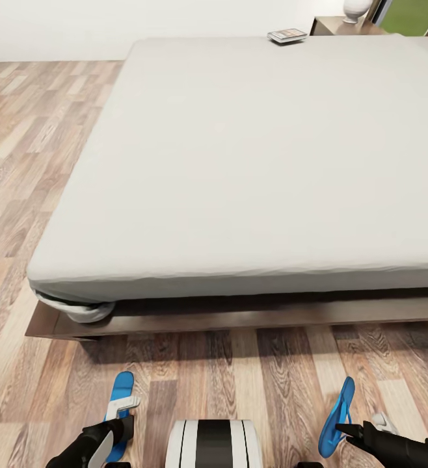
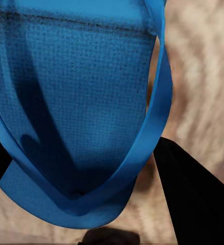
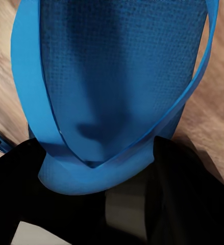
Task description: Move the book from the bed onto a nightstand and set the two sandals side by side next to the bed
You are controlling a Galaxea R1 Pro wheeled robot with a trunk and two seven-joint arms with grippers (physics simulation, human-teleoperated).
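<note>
Head view: left gripper and right gripper each clamp one sandal; book on bed. Wrist views: toe straps between jaws.

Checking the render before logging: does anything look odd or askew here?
Yes: the bed's sheet has slipped off the near left corner, sagging in a bunched fold over the frame. The right sandal stands on edge in the right gripper, not flat.

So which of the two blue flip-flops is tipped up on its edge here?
The bright blue flip-flop at the right hand: it stands on edge, sole turned sideways. The other blue flip-flop, at the left hand, is held above the wood-plank floor.
</note>
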